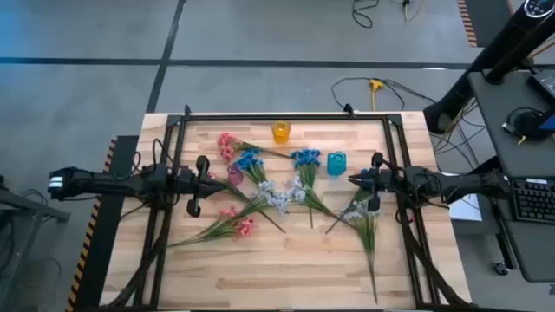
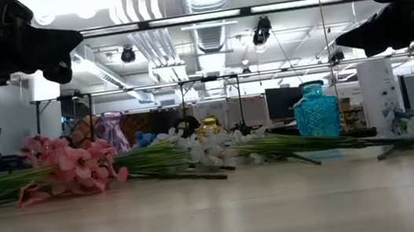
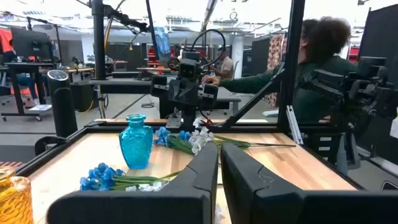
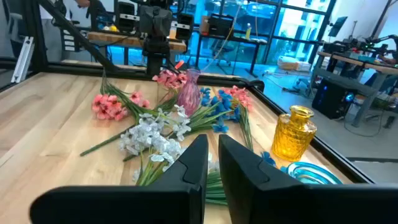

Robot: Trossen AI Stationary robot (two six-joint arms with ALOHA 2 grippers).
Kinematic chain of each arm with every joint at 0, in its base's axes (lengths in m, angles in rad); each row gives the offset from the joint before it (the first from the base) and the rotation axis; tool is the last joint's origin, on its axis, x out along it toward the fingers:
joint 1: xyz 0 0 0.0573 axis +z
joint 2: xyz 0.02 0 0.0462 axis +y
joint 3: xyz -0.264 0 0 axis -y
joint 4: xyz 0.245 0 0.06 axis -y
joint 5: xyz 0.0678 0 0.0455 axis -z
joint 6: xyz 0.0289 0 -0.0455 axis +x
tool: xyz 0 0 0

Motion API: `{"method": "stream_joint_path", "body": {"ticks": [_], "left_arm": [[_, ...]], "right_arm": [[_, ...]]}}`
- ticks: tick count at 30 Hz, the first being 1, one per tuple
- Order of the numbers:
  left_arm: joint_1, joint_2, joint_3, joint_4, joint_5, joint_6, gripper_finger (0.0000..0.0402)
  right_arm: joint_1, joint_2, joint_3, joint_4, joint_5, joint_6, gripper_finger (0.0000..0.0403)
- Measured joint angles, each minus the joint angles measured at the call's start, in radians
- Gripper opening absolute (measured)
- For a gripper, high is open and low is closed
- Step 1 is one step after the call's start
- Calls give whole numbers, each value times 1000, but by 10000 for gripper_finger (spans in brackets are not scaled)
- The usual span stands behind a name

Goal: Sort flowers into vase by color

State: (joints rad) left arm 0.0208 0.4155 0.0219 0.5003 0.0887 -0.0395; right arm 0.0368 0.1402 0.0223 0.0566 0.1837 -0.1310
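Flowers lay loose across the middle of the desk (image 1: 286,260), between the two hands. Nearest the left hand (image 1: 198,185) were the pink sprigs: one bunch (image 1: 241,227) just ahead of it and toward the desk's front edge, another (image 1: 227,146) ahead of it toward the back edge. A pink vase (image 1: 235,173) stood just ahead of that hand, with a blue sprig (image 1: 250,161) touching it. White sprigs (image 1: 279,196) lay midway between the hands, their stems crossing the others.

The left hand hung above the desk's left side, its fingers (image 3: 205,171) pressed nearly together with only a thin slit between them, pinching nothing. The right hand (image 1: 354,181) hung above the right side, facing the left one; its fingers (image 4: 196,158) were likewise close together and held nothing. A teal vase (image 1: 336,163) stood just beside the right hand, toward the back edge, with a second blue sprig (image 1: 305,159) just beyond it. A pale sprig (image 1: 359,211) lay under and in front of the right hand, its stem running toward the front edge. A yellow vase (image 1: 281,132) stood near the back edge, well apart from both hands.

A person (image 3: 311,68) sat beyond the desk.
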Motion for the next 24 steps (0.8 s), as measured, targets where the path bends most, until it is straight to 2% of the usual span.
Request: {"method": "stream_joint_path", "body": {"ticks": [24], "left_arm": [[0,54,0,0,0,0,4]], "right_arm": [[0,0,0,0,0,0,34]]}}
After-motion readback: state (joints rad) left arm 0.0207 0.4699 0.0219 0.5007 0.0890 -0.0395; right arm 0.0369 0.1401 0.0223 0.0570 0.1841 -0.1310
